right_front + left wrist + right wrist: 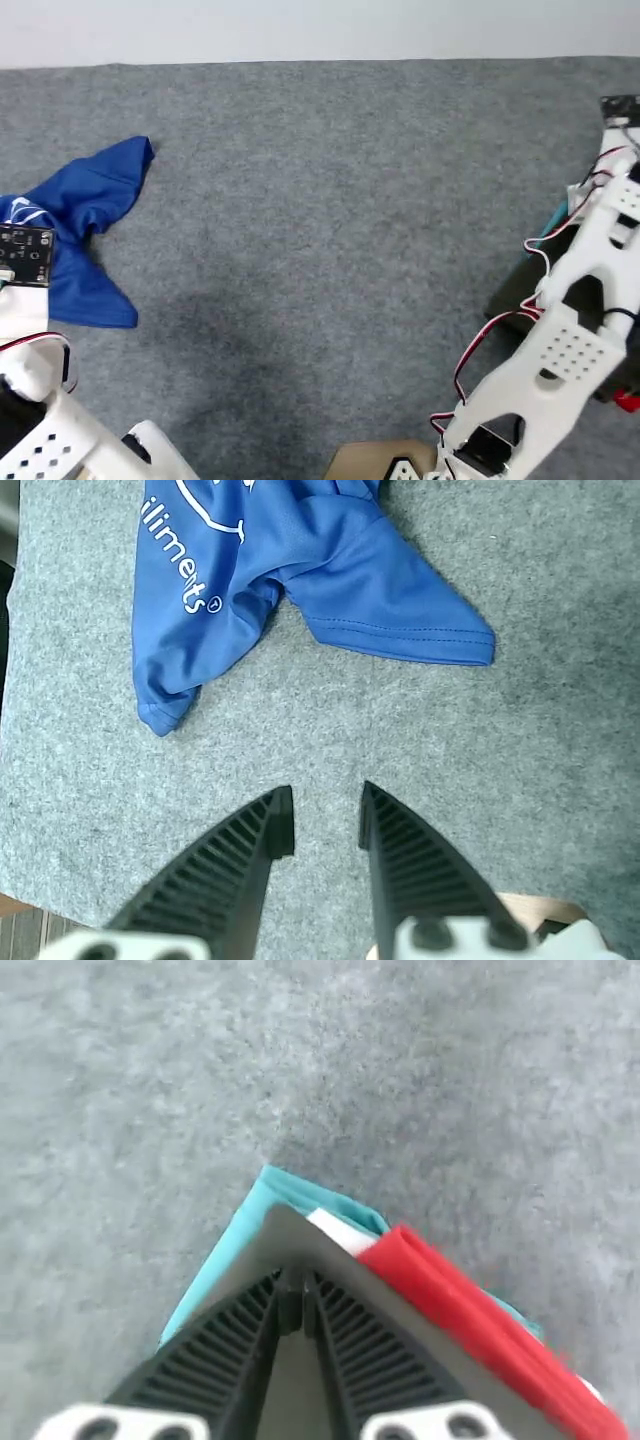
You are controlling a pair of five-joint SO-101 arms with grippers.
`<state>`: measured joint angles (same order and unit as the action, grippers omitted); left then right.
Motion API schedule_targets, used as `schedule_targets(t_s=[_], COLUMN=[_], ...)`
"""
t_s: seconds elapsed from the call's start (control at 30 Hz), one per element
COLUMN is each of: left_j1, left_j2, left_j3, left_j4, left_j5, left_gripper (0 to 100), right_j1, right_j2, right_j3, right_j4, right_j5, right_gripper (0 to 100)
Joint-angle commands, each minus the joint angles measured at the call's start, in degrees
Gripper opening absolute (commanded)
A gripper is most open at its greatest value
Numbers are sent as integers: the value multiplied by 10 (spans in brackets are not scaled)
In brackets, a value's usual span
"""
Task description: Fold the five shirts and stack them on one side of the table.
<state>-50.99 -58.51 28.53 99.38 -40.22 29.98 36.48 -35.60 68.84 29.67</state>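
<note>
A crumpled blue shirt (85, 215) with white print lies at the table's left side. My left gripper (327, 815) hovers open over bare mat just short of the blue shirt (300, 570), nothing between its fingers. At the right edge sits a stack of folded shirts: a grey shirt (285, 1240) on top, with teal (225, 1250), white and red (470, 1320) layers showing under it. My right gripper (292, 1295) is low over the stack's corner, its fingers pinched together on the grey shirt. The right arm (565, 350) covers most of the stack; a teal edge (553, 222) peeks out.
The grey felt mat (330, 230) covers the table up to the white wall at the back. A brown board (370, 462) lies at the front edge between the arm bases. The left arm's body (40, 420) occupies the front left corner.
</note>
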Motion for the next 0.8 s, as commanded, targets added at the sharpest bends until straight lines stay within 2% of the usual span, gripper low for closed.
schedule_targets(t_s=[0.0, 0.23, 0.37, 0.5, 0.63, 0.77], left_j1=[2, 3, 2, -1, 1, 1], left_j2=[-4, -2, 11, 72, 186, 312], left_j3=[-3, -4, -2, -3, -9, -55], left_j4=[3, 2, -13, -79, -142, -161], left_j5=[-4, -4, -4, -4, -3, -2], left_gripper=[119, 120, 123, 124, 148, 183], right_j1=[-7, -23, -60, -75, -93, -102], right_j2=[-81, -151, -158, -189, -228, -269], right_j3=[-33, -33, -28, 42, 110, 178], right_j4=[64, 252, 344, 341, 341, 341], right_j5=[-8, -8, -9, -49, -55, -56], right_gripper=[9, 9, 9, 9, 9, 9])
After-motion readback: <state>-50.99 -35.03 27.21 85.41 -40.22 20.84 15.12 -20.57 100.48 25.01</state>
